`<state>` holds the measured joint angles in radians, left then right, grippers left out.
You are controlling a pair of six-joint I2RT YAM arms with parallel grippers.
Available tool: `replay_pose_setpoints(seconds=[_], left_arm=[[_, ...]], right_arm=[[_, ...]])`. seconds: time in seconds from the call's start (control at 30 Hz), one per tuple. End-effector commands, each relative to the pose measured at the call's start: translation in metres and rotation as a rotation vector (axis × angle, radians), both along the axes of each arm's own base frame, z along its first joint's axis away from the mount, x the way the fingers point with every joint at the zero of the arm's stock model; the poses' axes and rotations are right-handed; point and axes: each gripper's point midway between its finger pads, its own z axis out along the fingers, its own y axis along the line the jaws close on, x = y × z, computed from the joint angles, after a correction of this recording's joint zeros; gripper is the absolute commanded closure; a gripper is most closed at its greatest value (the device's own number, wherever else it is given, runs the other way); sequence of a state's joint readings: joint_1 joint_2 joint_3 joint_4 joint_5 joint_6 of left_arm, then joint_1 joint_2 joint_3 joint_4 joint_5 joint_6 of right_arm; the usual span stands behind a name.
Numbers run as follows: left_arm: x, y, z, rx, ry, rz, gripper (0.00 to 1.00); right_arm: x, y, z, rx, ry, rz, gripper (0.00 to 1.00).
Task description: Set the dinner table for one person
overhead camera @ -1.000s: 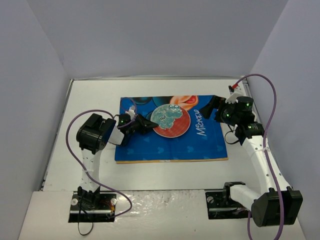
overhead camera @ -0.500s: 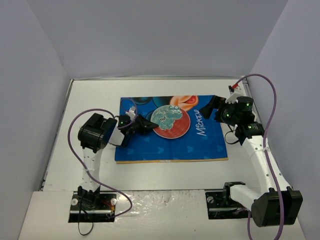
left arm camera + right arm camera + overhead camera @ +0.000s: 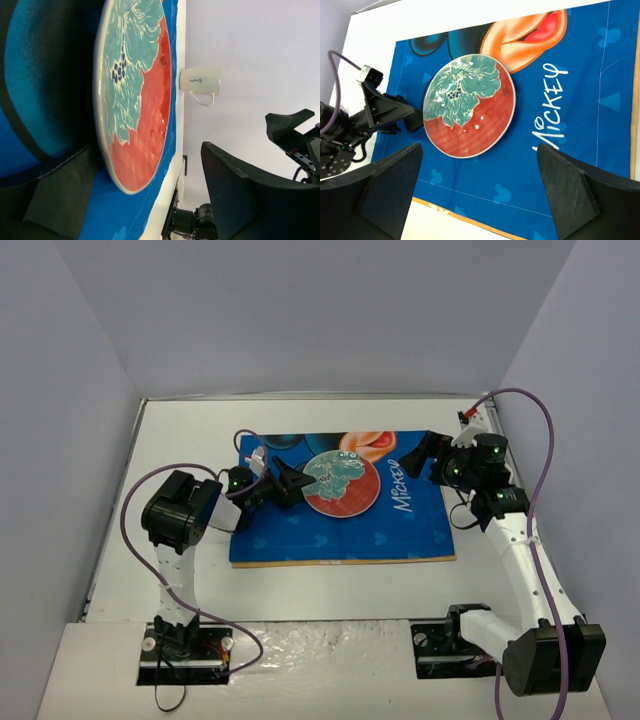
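The counter (image 3: 300, 415) is seen as a large, flat, white rectangle, and a thin metal edge is visible along its sides. It lies level. Its middle is covered by a blue placemat (image 3: 340, 535), and bare white surface is left all around it.

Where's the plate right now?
Top view: the plate lies on the blue placemat, near its centre, just right of the left gripper.

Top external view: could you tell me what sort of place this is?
Probably a robot test cell: plain panel walls box in the white dinner table, and the left arm and right arm are bolted at its near edge.
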<state>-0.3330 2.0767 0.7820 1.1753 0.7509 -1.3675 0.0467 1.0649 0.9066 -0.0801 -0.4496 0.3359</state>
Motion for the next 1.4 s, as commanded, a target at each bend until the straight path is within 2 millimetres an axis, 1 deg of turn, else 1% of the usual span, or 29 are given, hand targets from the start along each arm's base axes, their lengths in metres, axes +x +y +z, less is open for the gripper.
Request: replay_pose_setpoints(seconds=[0.0, 0.17, 0.2, 0.27, 0.3, 0.37, 0.43, 0.47, 0.53, 0.6, 0.67, 0.73, 0.9, 0.93, 0.97, 1.0, 1.1, 1.13, 1.17, 1.23, 1.3, 1.37], left_arm=[[0.000, 0.011, 0.024, 0.065, -0.066, 0.009, 0.16], [-0.010, 0.019, 0.014, 0.159, 0.012, 0.005, 0.09], [-0.008, 0.021, 0.020, 0.180, -0.011, 0.008, 0.08], [-0.014, 0.025, 0.023, 0.224, 0.019, 0.005, 0.07], [-0.016, 0.027, 0.028, 0.247, 0.021, 0.004, 0.07], [-0.018, 0.032, 0.041, 0.306, 0.005, 0.005, 0.06], [-0.016, 0.041, 0.056, 0.395, -0.033, 0.010, 0.06], [-0.026, 0.049, 0.059, 0.463, -0.034, -0.010, 0.06], [-0.036, 0.067, 0.075, 0.595, -0.029, -0.004, 0.05], [-0.038, 0.083, 0.089, 0.711, -0.081, -0.007, 0.05], [-0.041, 0.097, 0.100, 0.799, -0.103, 0.003, 0.05], [-0.044, 0.117, 0.112, 0.911, -0.124, 0.020, 0.05], [-0.055, 0.161, 0.122, 1.096, -0.106, 0.049, 0.03], [-0.056, 0.167, 0.123, 1.112, -0.103, 0.058, 0.03], [-0.059, 0.173, 0.127, 1.126, -0.112, 0.068, 0.03], [-0.060, 0.181, 0.127, 1.134, -0.106, 0.080, 0.03], [-0.065, 0.195, 0.129, 1.089, -0.103, 0.116, 0.03], [-0.067, 0.198, 0.130, 1.076, -0.104, 0.126, 0.03], [-0.068, 0.200, 0.130, 1.067, -0.106, 0.136, 0.03], [-0.071, 0.202, 0.134, 1.060, -0.120, 0.145, 0.03], [-0.076, 0.204, 0.133, 1.065, -0.123, 0.139, 0.03], [-0.079, 0.202, 0.134, 1.060, -0.134, 0.127, 0.03]], right_arm=[[0.003, -0.001, 0.023, -0.004, -0.087, -0.003, 0.05], [0.004, -0.003, 0.022, -0.010, -0.083, -0.015, 0.05], [0.005, -0.005, 0.021, -0.016, -0.077, -0.024, 0.05], [0.005, -0.007, 0.021, -0.026, -0.074, -0.033, 0.05], [0.006, -0.009, 0.021, -0.038, -0.071, -0.043, 0.04], [0.007, -0.016, 0.022, -0.071, -0.059, -0.073, 0.04], [0.008, -0.028, 0.021, -0.120, -0.038, -0.118, 0.03], [0.008, -0.032, 0.024, -0.146, -0.034, -0.129, 0.02], [0.011, -0.047, 0.034, -0.209, -0.041, -0.182, 0.00], [0.010, -0.059, 0.035, -0.257, -0.014, -0.233, 0.00], [0.013, -0.073, 0.033, -0.307, 0.013, -0.291, 0.00], [0.014, -0.088, 0.036, -0.360, 0.034, -0.355, 0.00], [0.019, -0.111, 0.027, -0.446, 0.103, -0.453, 0.00], [0.019, -0.114, 0.025, -0.462, 0.119, -0.466, 0.01], [0.024, -0.115, 0.025, -0.466, 0.128, -0.470, 0.01], [0.029, -0.116, 0.026, -0.469, 0.137, -0.473, 0.01], [0.043, -0.125, 0.022, -0.478, 0.178, -0.492, 0.02], [0.047, -0.128, 0.018, -0.478, 0.200, -0.498, 0.02], [0.052, -0.133, 0.011, -0.475, 0.225, -0.503, 0.03], [0.057, -0.138, 0.011, -0.465, 0.235, -0.514, 0.04], [0.068, -0.152, 0.003, -0.439, 0.270, -0.537, 0.07], [0.071, -0.160, -0.006, -0.427, 0.301, -0.553, 0.10]])
